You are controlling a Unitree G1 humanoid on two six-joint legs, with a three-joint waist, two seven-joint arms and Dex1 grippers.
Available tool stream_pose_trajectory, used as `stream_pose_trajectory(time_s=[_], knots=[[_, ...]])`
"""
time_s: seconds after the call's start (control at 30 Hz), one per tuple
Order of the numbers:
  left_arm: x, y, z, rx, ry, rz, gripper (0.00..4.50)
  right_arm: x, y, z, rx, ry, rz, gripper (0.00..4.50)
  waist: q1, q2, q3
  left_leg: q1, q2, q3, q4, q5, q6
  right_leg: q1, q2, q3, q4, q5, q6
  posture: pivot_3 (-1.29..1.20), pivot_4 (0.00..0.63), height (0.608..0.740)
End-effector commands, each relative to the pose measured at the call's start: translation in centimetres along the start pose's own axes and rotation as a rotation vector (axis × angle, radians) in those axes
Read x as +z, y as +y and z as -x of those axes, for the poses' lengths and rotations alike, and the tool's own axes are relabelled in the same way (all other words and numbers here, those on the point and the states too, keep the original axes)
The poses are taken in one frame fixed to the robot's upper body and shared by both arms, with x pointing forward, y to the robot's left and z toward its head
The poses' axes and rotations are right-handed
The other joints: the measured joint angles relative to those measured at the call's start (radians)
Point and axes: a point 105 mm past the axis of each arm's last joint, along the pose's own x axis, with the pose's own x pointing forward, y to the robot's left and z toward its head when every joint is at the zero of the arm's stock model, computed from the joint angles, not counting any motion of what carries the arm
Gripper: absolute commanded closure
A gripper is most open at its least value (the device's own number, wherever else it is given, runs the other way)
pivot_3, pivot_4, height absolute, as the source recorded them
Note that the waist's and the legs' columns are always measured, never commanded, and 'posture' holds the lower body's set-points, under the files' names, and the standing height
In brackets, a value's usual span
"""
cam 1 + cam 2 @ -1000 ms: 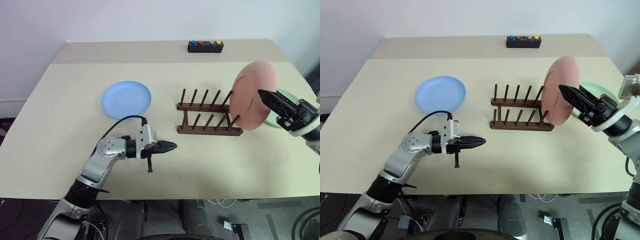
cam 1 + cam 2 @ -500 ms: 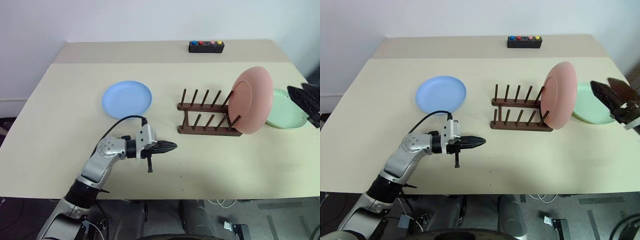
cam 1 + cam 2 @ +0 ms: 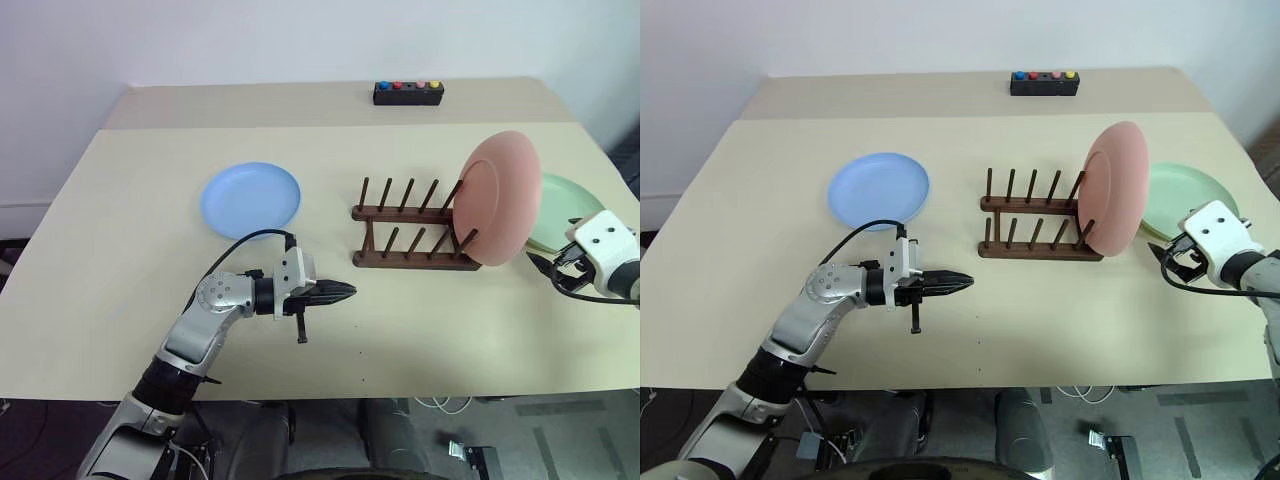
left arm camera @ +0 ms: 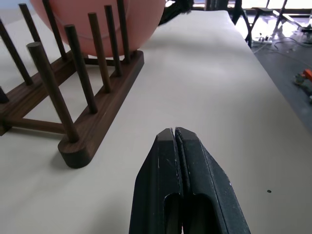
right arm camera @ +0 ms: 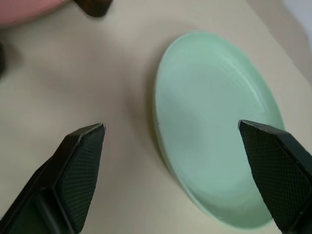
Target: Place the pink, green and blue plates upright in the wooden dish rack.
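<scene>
Pink plate (image 3: 495, 197) stands upright at the wooden dish rack's (image 3: 410, 232) right end; right gripper (image 5: 170, 161), jaws spread wide and empty, hovers beside the flat green plate (image 5: 219, 126); left gripper (image 4: 183, 161) is closed on nothing over bare table (image 3: 450, 330).

Pink plate (image 3: 497, 197) upright, blocks wooden dish rack's (image 3: 410, 228) right end; four peg slots left of it free. Bare bench (image 3: 420, 330) near rack. Green plate (image 5: 214, 126) flat, unobstructed, between spread right end effector (image 5: 170, 170) fingers.
</scene>
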Motion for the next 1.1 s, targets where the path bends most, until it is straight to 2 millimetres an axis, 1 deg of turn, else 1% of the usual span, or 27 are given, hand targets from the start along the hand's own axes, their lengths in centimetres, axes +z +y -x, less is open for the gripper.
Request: stream_pose_trajectory(time_s=[0.03,0.2,0.27,0.3,0.33,0.4,0.47,0.53,0.57,0.67,0.83,0.87,0.97,1.03,1.1], knots=[[0.9,0.1,0.2,0.016,-0.024,-0.037,4.50,-1.1,-1.2,-0.9,-0.055,0.044,0.002,0.03,-0.001,0.000,0.000,0.000,0.000,0.000,0.000,0.000,0.000,0.000,0.000,0.000,0.000,0.000,0.000,0.00,0.150,0.740],[0.9,0.1,0.2,0.023,-0.023,-0.038,4.50,-2.4,-1.5,-2.1,-0.066,0.091,-0.006,0.03,-0.005,0.000,0.000,0.001,0.000,0.000,0.000,0.000,0.000,0.000,0.000,0.000,0.000,0.000,0.000,0.00,0.150,0.740],[0.9,0.1,0.2,0.026,-0.023,-0.038,4.50,-2.6,-1.6,-2.3,-0.071,0.094,-0.017,0.58,-0.005,0.000,0.000,0.001,0.000,0.000,0.000,0.000,0.000,0.001,0.000,0.000,0.000,0.000,0.000,0.00,0.150,0.740],[0.9,0.1,0.3,0.026,-0.023,-0.038,4.50,-2.7,-1.6,-2.3,-0.070,0.091,-0.020,0.79,-0.004,0.000,0.000,0.001,0.000,0.000,0.000,0.000,0.000,0.001,0.000,0.000,0.000,0.000,0.000,0.00,0.150,0.740],[0.9,0.1,0.3,0.027,-0.022,-0.038,4.50,-2.7,-1.5,-2.3,-0.069,0.088,-0.025,1.22,-0.003,0.000,0.000,0.001,0.000,0.000,0.000,0.000,0.000,0.001,0.000,0.000,0.000,0.000,0.000,0.00,0.150,0.740],[0.9,0.0,0.3,0.029,-0.022,-0.038,4.50,-2.8,-1.2,-2.3,-0.065,0.083,-0.026,2.27,-0.002,0.000,0.000,0.001,0.000,0.000,0.001,0.000,0.000,0.001,0.000,0.000,0.000,0.000,0.000,0.00,0.150,0.740],[0.9,0.0,0.4,0.032,-0.021,-0.038,4.50,-2.9,-1.0,-2.2,-0.063,0.079,-0.029,3.12,-0.003,0.000,0.000,0.001,0.000,0.000,0.000,0.000,0.000,0.001,0.000,0.000,0.000,0.000,0.000,0.00,0.150,0.740],[0.9,0.1,0.3,0.033,-0.021,-0.038,4.50,-3.0,-0.8,-2.1,-0.066,0.075,-0.029,4.18,-0.003,0.000,0.000,0.001,0.000,0.000,0.000,0.000,0.000,0.001,0.000,0.000,0.000,0.000,0.000,0.00,0.150,0.740],[0.9,0.1,0.3,0.033,-0.021,-0.038,4.50,-3.0,-0.8,-2.0,-0.068,0.073,-0.029,4.46,-0.004,0.000,0.000,0.001,0.000,0.000,0.000,0.000,0.000,0.001,0.000,0.000,0.000,0.000,0.000,0.00,0.150,0.740],[0.9,0.1,0.3,0.032,-0.022,-0.038,4.50,-2.8,-0.9,-1.7,-0.087,0.060,-0.025,4.46,-0.003,0.000,0.000,0.001,0.000,0.000,0.000,0.000,0.000,0.002,0.000,0.000,0.000,0.000,0.000,0.00,0.150,0.740],[0.9,0.1,0.2,0.027,-0.023,-0.040,4.50,-2.2,-2.4,-0.5,-0.186,0.040,0.041,4.46,-0.003,0.000,0.000,0.001,0.000,0.000,0.000,0.000,0.000,0.002,0.000,0.000,0.000,0.000,0.000,0.00,0.150,0.740],[0.9,0.1,0.2,0.027,-0.023,-0.039,4.50,-1.4,-3.3,0.1,-0.229,0.018,0.067,4.46,-0.003,0.000,0.000,0.001,0.000,0.000,0.000,0.000,0.000,0.001,0.000,0.000,0.000,0.000,0.000,0.00,0.150,0.740],[0.8,0.2,0.2,0.031,-0.024,-0.040,4.50,2.7,-6.8,2.5,-0.384,-0.103,0.162,4.46,-0.005,0.005,0.001,0.001,0.000,0.000,0.000,0.000,0.000,0.001,0.000,0.000,0.000,0.000,0.000,0.00,0.150,0.740],[0.9,0.4,0.2,0.045,-0.030,-0.043,4.50,5.6,-8.0,3.8,-0.429,-0.185,0.217,4.46,-0.008,0.007,0.000,0.001,0.000,0.001,0.000,0.000,0.000,0.000,0.000,0.001,0.001,0.000,0.000,0.00,0.150,0.740],[1.0,0.7,0.2,0.059,-0.037,-0.046,4.50,7.6,-8.4,4.6,-0.448,-0.242,0.248,4.46,-0.009,0.007,0.000,0.001,0.000,0.000,-0.001,0.000,0.000,0.000,0.000,0.001,0.001,0.000,0.000,0.00,0.150,0.740]])
